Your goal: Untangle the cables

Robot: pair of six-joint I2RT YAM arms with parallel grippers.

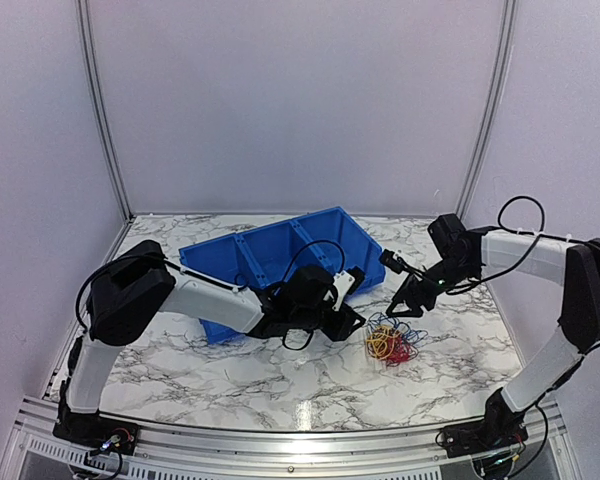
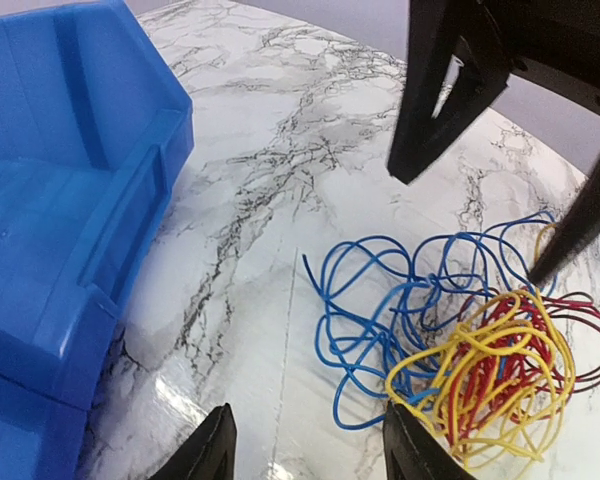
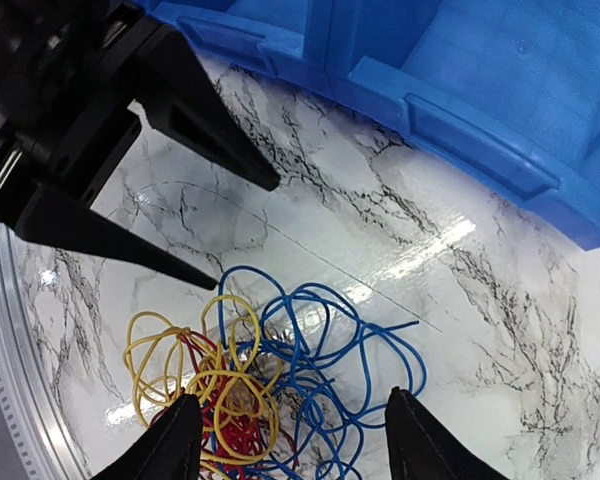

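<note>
A white, grey-veined marble-patterned table [image 1: 230, 375] is seen from above, with two black-and-white robot arms reaching in from its near edge. A loose tangle of thin red, yellow and blue cables [image 1: 392, 343] lies on the table right of centre. It sits near the right end of a long blue plastic bin [image 1: 270, 255] with inner dividers. The cables are outside the bin and not touching it. The red and yellow wires form a dense knot on the side nearer the arm bases. The blue wires spread out from the knot in wide loops towards the bin.

The left gripper [image 2: 307, 452] is low over the table, just left of the tangle. Its two black fingers are spread apart and nothing is gripped between them.

The right gripper [image 3: 292, 445] comes in from the right and points down at the tangle. Its fingers are also spread wide, and in its wrist view the knot of wires lies in the gap between them. The fingertips show at the bottom of that view, but it is hard to tell whether they touch any wire. No strand looks pinched.

The two grippers face each other across the cables, close together but apart.
</note>
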